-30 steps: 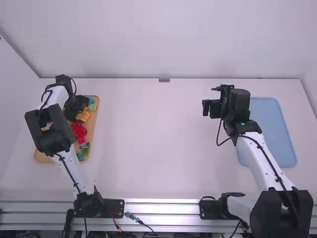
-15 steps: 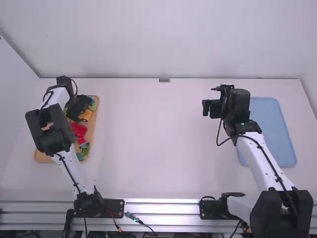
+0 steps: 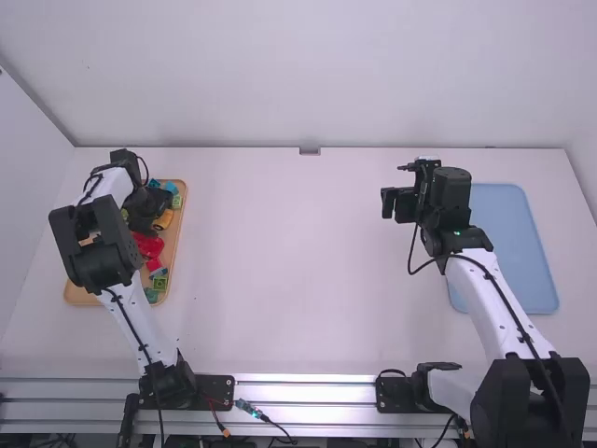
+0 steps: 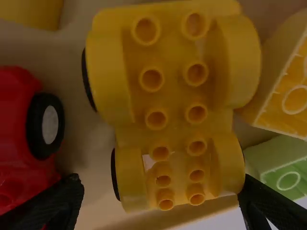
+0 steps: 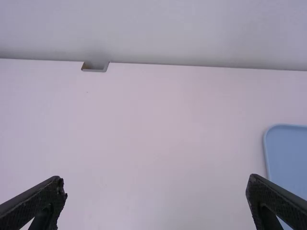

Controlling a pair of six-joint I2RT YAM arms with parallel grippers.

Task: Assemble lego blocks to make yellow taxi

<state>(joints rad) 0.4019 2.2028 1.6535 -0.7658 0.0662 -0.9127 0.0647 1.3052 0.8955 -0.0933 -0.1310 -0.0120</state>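
At the far left of the table, my left gripper (image 3: pixel 154 224) is over the wooden tray, just beside an orange-yellow piece (image 3: pixel 163 220). In the left wrist view, the yellow car base (image 4: pixel 175 110) with dark wheels lies studs up, its near end between the spread fingers of my left gripper (image 4: pixel 160 196). A red car base (image 4: pixel 17 139) lies beside it, with yellow (image 4: pixel 288 76) and green blocks (image 4: pixel 283 167) on the other side. My right gripper (image 3: pixel 388 203) hangs over the table right of the middle; the right wrist view has this gripper (image 5: pixel 156 189) open, holding nothing.
The wooden tray (image 3: pixel 79 297) at the left holds several coloured blocks, with the left arm over part of it. A blue tray (image 3: pixel 522 252) lies at the right, beside and partly under the right arm.
The left gripper and wrist have shifted slightly toward the camera and to the right over the wooden tray, exposing blue pieces at its far end. The right arm has kept still.
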